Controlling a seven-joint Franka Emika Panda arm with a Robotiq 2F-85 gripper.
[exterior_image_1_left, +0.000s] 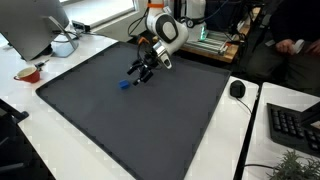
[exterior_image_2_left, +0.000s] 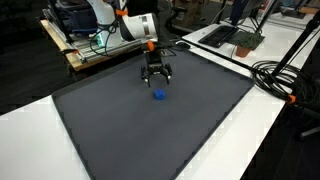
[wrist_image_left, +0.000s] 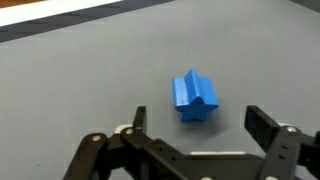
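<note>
Small blue block (wrist_image_left: 195, 95): smooth, hard-looking, ridged, star-like section. Lying on dark grey matte mat (exterior_image_1_left: 150, 120) over white table (exterior_image_2_left: 30, 140), toward mat's far half. Office-lab around: monitor (exterior_image_1_left: 30, 25), mouse (exterior_image_1_left: 237, 89), keyboard (exterior_image_1_left: 295, 125), cables (exterior_image_2_left: 280, 75). In wrist view, long axis running roughly away from camera, slightly tilted. Black 2-finger hand (exterior_image_2_left: 157, 81) hovering just above, spread wide, gripping nothing.

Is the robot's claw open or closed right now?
Open. In the wrist view the claw has its fingers wide apart, and the blue block lies untouched on the mat.
</note>
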